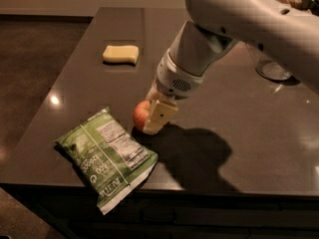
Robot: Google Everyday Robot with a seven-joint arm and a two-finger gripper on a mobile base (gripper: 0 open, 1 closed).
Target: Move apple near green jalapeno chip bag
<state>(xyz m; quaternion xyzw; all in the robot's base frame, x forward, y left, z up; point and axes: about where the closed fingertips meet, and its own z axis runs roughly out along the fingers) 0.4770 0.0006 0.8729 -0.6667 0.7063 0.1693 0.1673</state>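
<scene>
The red-orange apple (140,114) sits low over the dark table (249,133), just right of the upper edge of the green jalapeno chip bag (106,153). The bag lies flat near the table's front left corner, label side up. My gripper (152,117) comes down from the upper right and is opening around the apple, with one cream-coloured finger (160,116) in front of it. The right side of the apple is hidden behind that finger.
A pale yellow sponge (120,54) lies at the back left of the table. A clear glass container (271,66) stands at the back right, partly behind my arm (239,19). The table's front edge runs beneath the bag's lower corner.
</scene>
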